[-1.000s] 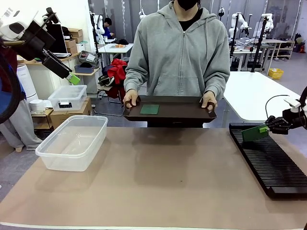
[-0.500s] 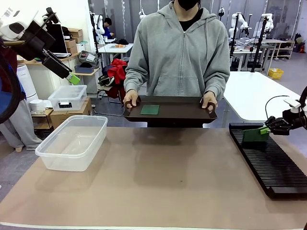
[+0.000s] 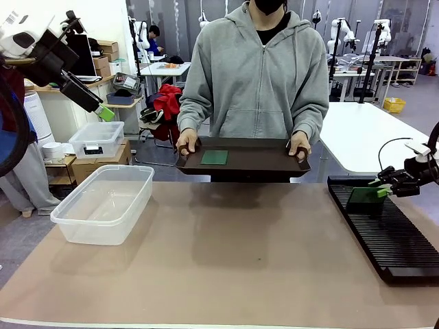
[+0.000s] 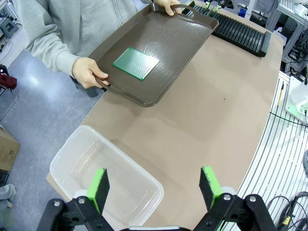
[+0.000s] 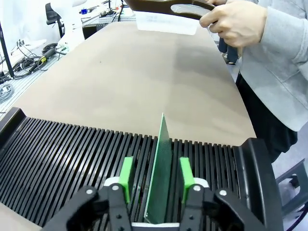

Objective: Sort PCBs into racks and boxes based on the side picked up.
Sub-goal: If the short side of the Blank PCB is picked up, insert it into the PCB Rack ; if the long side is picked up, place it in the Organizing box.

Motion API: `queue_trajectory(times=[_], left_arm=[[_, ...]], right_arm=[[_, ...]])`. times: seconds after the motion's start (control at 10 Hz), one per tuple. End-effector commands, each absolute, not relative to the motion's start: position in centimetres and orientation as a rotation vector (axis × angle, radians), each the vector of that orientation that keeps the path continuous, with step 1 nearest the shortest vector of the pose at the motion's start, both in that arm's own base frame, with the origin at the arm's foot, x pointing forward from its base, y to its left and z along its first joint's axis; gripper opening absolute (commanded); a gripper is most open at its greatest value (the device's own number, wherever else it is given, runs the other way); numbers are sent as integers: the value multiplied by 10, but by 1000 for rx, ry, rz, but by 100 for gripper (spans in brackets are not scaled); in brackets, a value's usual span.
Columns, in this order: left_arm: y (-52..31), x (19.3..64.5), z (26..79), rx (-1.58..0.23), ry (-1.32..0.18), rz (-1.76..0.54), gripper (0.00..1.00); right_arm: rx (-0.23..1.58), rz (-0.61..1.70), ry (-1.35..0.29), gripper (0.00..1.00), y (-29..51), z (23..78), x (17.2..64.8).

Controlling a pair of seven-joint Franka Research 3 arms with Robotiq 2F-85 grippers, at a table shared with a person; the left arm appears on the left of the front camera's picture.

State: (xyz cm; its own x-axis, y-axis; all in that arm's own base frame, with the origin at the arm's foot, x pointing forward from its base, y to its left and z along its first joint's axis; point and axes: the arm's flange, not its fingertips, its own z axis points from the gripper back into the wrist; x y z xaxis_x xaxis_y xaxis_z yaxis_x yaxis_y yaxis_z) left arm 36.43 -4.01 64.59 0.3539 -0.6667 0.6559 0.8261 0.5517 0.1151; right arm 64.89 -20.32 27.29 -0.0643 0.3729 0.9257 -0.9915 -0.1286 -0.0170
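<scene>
Right hand (image 5: 156, 180) is released, pads parted either side of the PCB (image 5: 161, 163) standing upright in a rack (image 5: 72, 149) slot at lower center. Best to back off straight along the board without nudging it sideways, or it tips. Left hand (image 4: 154, 185) gapes empty above the tub (image 4: 96, 159).

The PCBs (image 3: 214, 157) are green, the ribbed rack (image 3: 398, 240) black, the tray (image 3: 260, 156) dark brown.
</scene>
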Motion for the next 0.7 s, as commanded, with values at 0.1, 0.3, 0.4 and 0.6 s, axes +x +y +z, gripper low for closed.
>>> queue_trajectory(times=[0.1,0.3,0.4,0.6], left_arm=[[-39,364,644,-259,-716,-979,100],[-39,364,644,-259,-716,-979,100],[-39,364,644,-259,-716,-979,100],[-39,364,644,-259,-716,-979,100]], right_arm=[[988,1519,-889,74,-201,284,651],[980,1562,-897,93,-200,303,645],[968,1575,-900,100,-199,311,642],[948,1585,-898,100,-199,323,639]])
